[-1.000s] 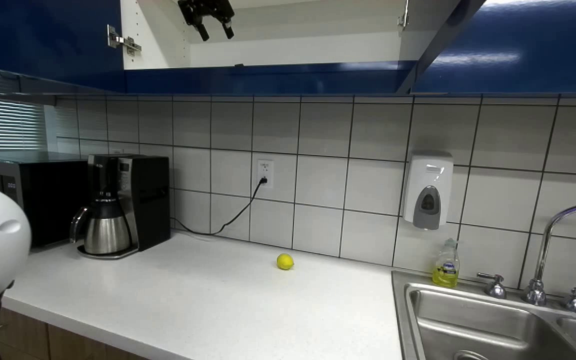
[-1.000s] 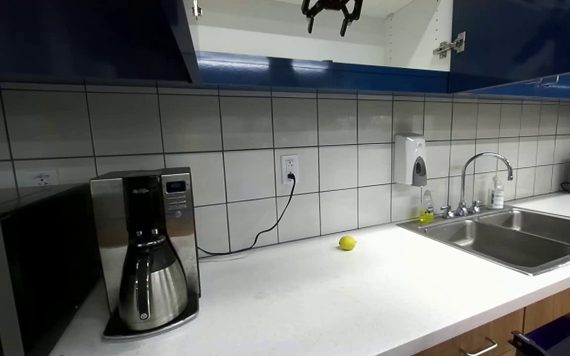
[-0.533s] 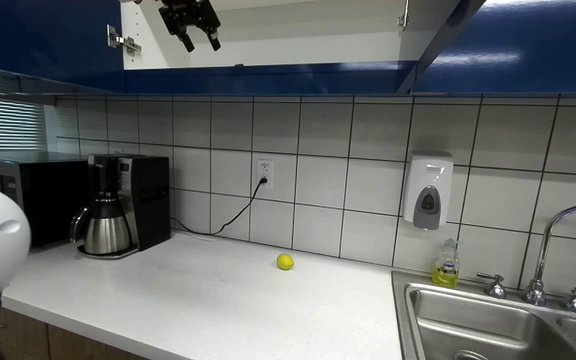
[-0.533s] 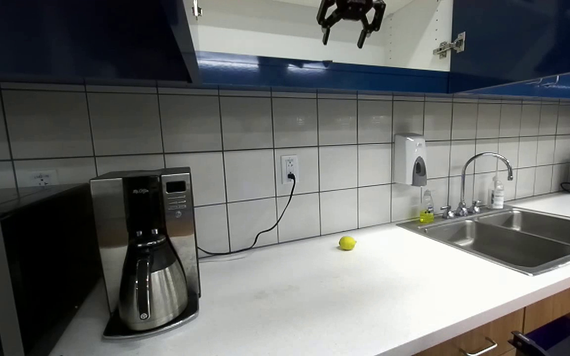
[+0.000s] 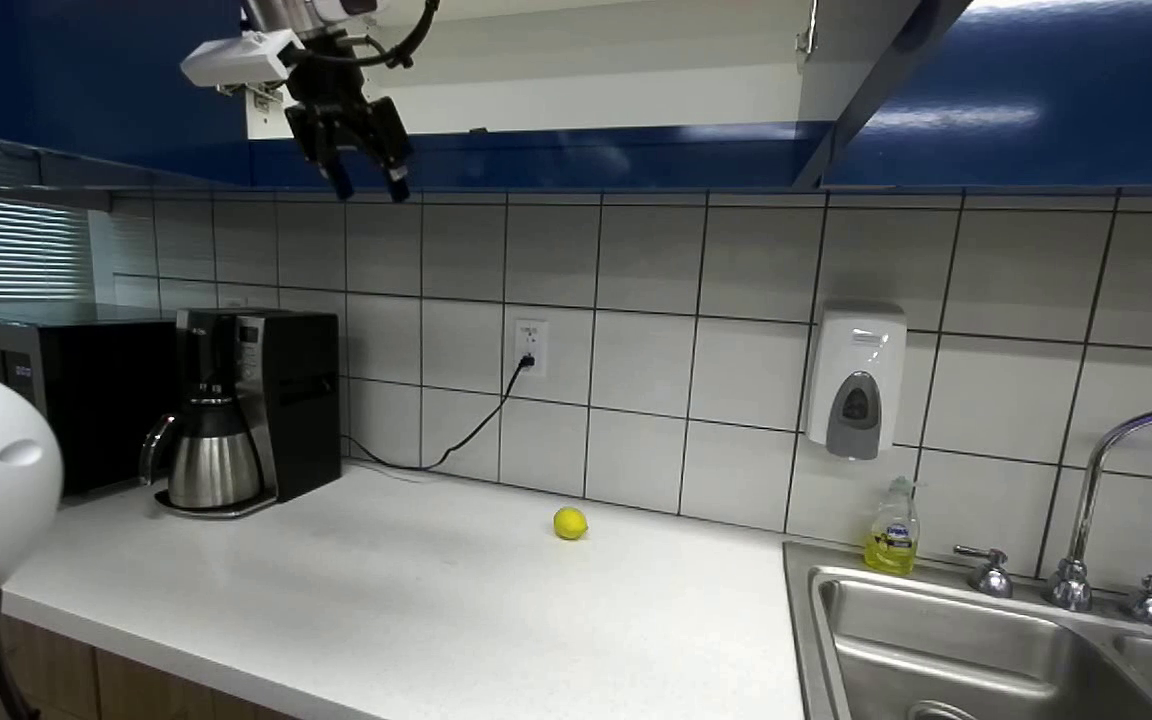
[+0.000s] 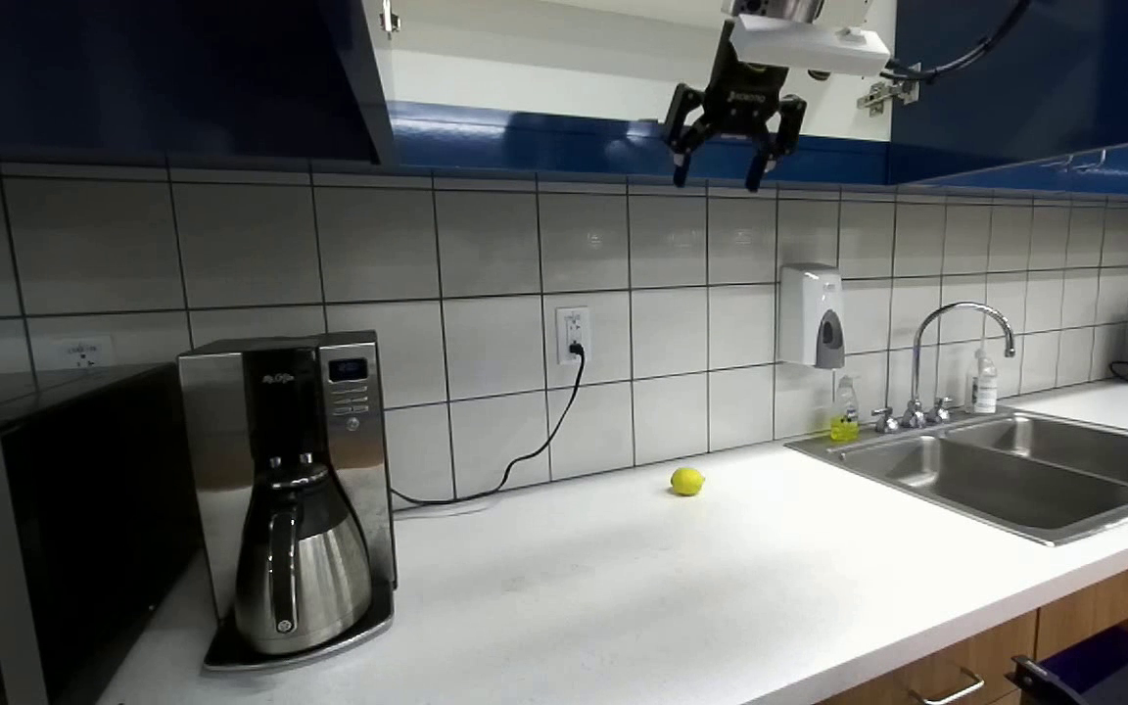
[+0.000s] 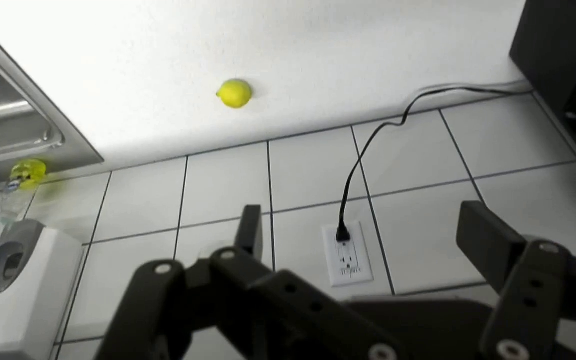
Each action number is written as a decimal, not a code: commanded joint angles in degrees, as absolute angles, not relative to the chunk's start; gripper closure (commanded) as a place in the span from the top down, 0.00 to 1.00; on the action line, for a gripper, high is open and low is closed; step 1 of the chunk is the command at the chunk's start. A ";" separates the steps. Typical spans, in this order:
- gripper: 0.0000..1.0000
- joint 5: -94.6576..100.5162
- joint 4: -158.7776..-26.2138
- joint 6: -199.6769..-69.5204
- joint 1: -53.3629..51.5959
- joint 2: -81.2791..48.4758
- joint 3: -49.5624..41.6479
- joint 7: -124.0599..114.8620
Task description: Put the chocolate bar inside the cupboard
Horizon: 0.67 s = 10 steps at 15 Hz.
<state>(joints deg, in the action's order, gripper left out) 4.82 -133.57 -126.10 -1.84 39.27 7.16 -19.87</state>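
Gripper point(image 6: 717, 182) near cupboard point(image 6: 486, 142), jaws wide apart, empty, coffee maker point(image 6: 356, 470) lettered perhaps "Mr. Coffee"

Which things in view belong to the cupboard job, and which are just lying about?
Job:
open dark-blue wall cupboard, white inside
black two-fingered gripper, open, empty
small dark object at the cupboard's lower front edge, possibly the chocolate bar; too small to tell

Lying about:
round yellow lemon
black-and-steel coffee maker
white-and-grey wall dispenser
clear bottle of yellow liquid
stainless-steel sink

White table point(image 6: 574, 587) in both exterior views — microwave point(image 6: 84, 519) at left edge, coffee maker point(image 6: 282, 411) beside it, lemon point(image 6: 687, 481) below centre
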 commanded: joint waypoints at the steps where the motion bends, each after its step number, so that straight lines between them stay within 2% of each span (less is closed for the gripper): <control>1: 1.00 1.54 -137.73 -122.62 -2.91 40.23 5.77 -14.52; 10: 1.00 1.73 -148.09 -124.34 -2.56 36.57 6.73 -12.59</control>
